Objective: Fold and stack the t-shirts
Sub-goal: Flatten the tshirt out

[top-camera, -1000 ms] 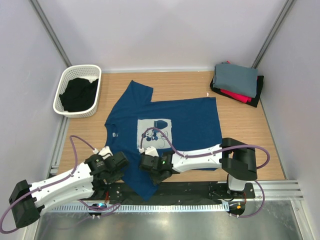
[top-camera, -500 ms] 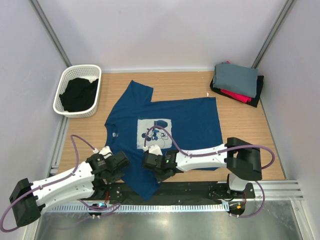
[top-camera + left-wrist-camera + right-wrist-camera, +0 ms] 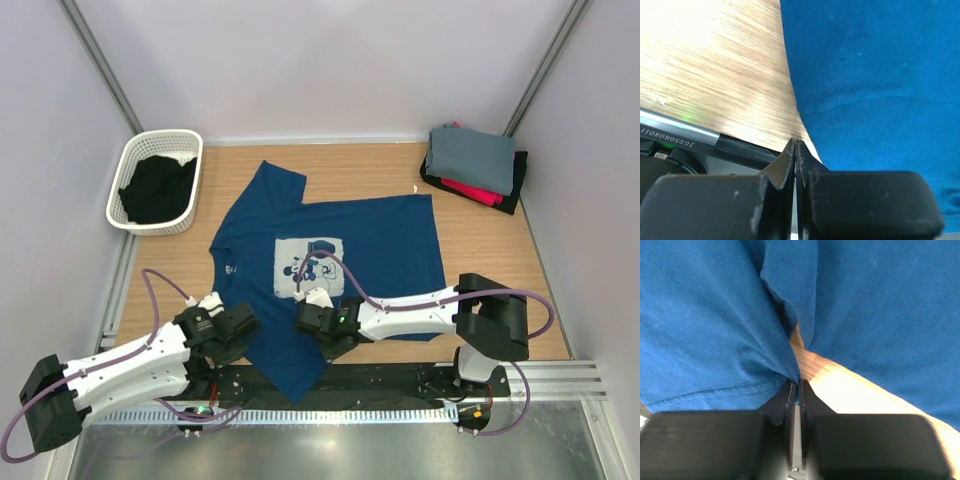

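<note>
A navy blue t-shirt [image 3: 380, 250] with a pale square print [image 3: 308, 264] lies spread flat on the wooden table, collar to the left. My right gripper [image 3: 318, 335] sits at its near edge by the lower sleeve. In the right wrist view it [image 3: 799, 384] is shut on a pinched fold of the blue cloth [image 3: 715, 315]. My left gripper [image 3: 240, 335] rests at the shirt's near-left edge. The left wrist view shows it [image 3: 795, 144] shut, tips on bare wood just beside the shirt's [image 3: 880, 75] hem. Folded grey [image 3: 470, 152], red [image 3: 480, 190] and black [image 3: 515, 185] t-shirts are stacked at the back right.
A white basket [image 3: 160, 137] holding dark cloth stands at the back left. Grey walls close in the table on three sides. A black rail [image 3: 740, 149] and the arm bases run along the near edge, and the lower sleeve hangs over that rail.
My right gripper has slid a little to the right along the shirt's near edge and closed on the cloth. The left gripper has hardly moved.
</note>
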